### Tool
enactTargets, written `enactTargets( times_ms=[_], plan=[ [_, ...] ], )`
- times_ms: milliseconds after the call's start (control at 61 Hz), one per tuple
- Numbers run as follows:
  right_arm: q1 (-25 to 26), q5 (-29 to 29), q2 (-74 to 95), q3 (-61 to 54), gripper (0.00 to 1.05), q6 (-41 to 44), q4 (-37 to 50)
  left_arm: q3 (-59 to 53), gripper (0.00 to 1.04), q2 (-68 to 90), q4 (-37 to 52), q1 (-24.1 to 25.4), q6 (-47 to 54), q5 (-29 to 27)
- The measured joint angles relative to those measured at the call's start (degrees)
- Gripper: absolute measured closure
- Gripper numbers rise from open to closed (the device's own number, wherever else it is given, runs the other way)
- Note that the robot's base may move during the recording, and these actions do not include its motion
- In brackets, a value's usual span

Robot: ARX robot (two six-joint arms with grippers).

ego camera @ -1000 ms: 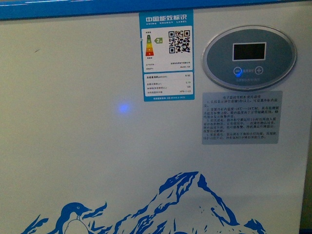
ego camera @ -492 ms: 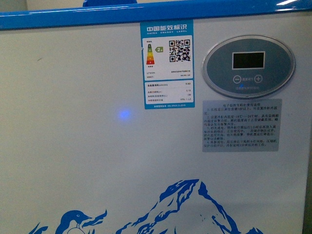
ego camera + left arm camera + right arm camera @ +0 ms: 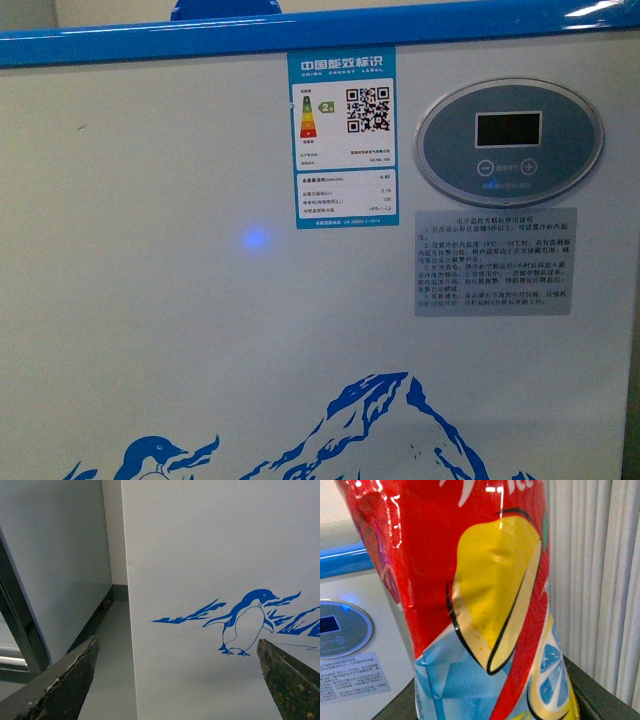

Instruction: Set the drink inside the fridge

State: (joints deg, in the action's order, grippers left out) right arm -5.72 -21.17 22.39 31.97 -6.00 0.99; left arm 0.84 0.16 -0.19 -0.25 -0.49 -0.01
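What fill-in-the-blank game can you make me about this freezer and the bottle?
1. The fridge has a top rim coloured ____.
2. The bird printed on its front is a ____.
3. The drink in the right claw has a shiny ____ label with yellow lemons.
Missing words: blue, penguin, red.

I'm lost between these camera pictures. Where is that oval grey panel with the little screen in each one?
Front view: the display panel sits upper right on the fridge front.
Left wrist view: not in it; only the penguin print shows.
Right wrist view: the display panel is cut off at the picture's edge, behind the drink bottle.
Shared landmark: the grey notice sticker below the panel, front and right wrist views.
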Motion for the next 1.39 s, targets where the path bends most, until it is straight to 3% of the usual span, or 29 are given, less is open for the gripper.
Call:
enactTargets(
  times_ms=[1393],
  plan=[
    [-0.02, -0.22, 0.02, -0.85, 0.58, -0.02, -0.26, 0.0, 0.08, -0.02, 0.0, 0.0, 0.07, 0.0]
  ],
)
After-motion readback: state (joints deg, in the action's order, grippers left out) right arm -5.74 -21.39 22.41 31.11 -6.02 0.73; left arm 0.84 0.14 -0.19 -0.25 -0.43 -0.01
